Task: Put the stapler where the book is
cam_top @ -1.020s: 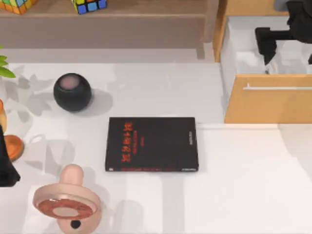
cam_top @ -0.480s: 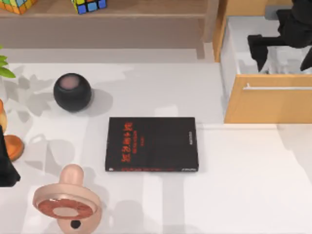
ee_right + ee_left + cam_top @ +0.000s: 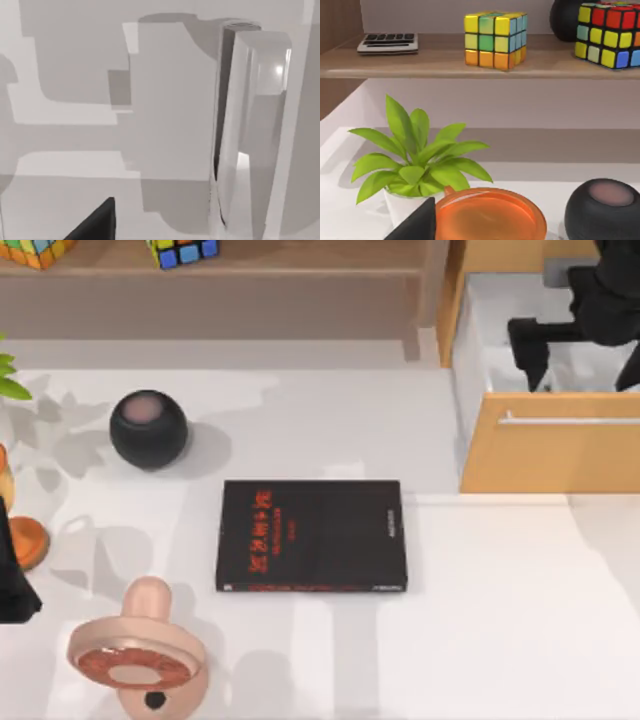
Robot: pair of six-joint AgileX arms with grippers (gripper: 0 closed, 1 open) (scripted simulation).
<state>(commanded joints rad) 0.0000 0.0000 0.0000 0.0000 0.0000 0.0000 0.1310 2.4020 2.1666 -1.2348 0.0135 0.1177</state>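
Nearest, at the counter's (image 3: 500, 640) left front, lies a pink thing with a round base and a handle (image 3: 135, 655). The left gripper (image 3: 14, 588) is parked at the counter's left edge, next to an orange bowl (image 3: 487, 215). I cannot tell if it is wide or narrow.

The book (image 3: 310, 535) lies flat in the middle of the counter. It is black, with red letters on its cover. Nothing rests on it.

Behind the book, to the left, sits a round black speaker (image 3: 148, 428). A small green plant (image 3: 417, 160) stands near the orange bowl.

At the back right is an open drawer with a wooden front (image 3: 550, 455) and a white inside. The right gripper (image 3: 580, 360) hangs over the drawer with its jaws wide, holding nothing. In the right wrist view, the stapler (image 3: 240, 130) is a long pale bar lying on the drawer's white floor. One dark fingertip (image 3: 95, 224) is apart from it. The stapler is far from the book.

Farthest back, a wooden shelf (image 3: 445, 67) holds two coloured puzzle cubes (image 3: 495, 39) and a flat calculator (image 3: 387, 42).
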